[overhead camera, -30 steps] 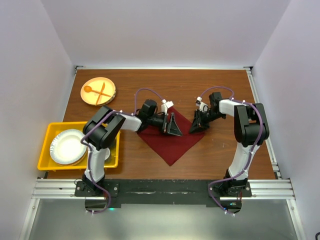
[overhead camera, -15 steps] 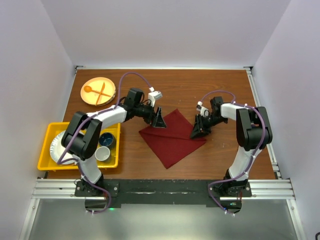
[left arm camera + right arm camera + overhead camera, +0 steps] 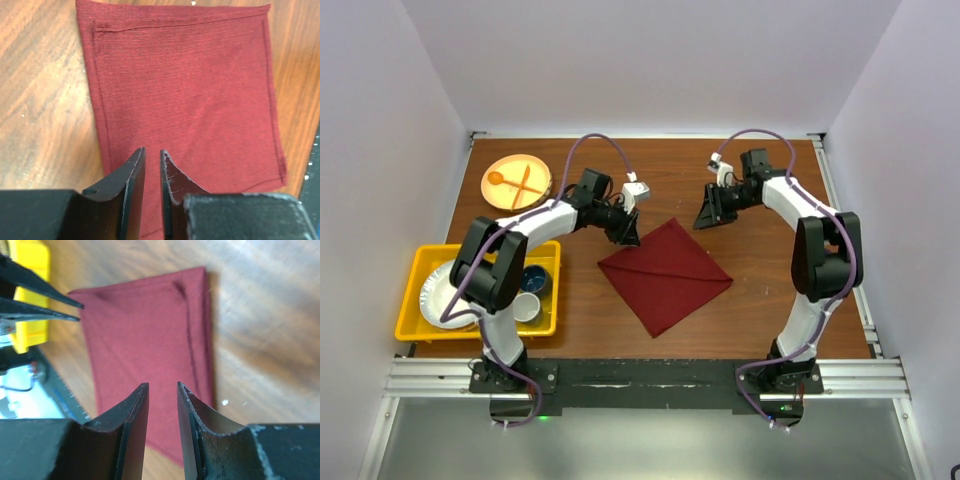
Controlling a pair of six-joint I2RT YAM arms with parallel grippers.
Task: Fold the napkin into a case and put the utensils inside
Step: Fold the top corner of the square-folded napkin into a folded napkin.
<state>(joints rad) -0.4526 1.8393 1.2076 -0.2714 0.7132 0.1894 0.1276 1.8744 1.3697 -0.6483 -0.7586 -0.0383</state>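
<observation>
The maroon napkin point(image 3: 665, 275) lies flat on the wooden table, folded into a square set like a diamond; it also shows as the napkin point(image 3: 185, 90) and the napkin point(image 3: 145, 340) in the wrist views. My left gripper point(image 3: 629, 235) point(image 3: 151, 150) hovers at its upper left edge, jaws a narrow gap apart with nothing between them. My right gripper point(image 3: 703, 218) point(image 3: 162, 384) hangs just right of the top corner, jaws apart and empty. The utensils are in view; a case is not.
An orange plate point(image 3: 517, 183) with an orange spoon and fork sits at the back left. A yellow tray point(image 3: 415, 290) at the left holds white plates and cups. The left gripper's fingers point(image 3: 45, 295) show in the right wrist view's upper left.
Both grippers have let go of the napkin, which now lies folded flat. My left gripper drew back left and narrowed its jaws. My right gripper moved toward the back and opened a little.
</observation>
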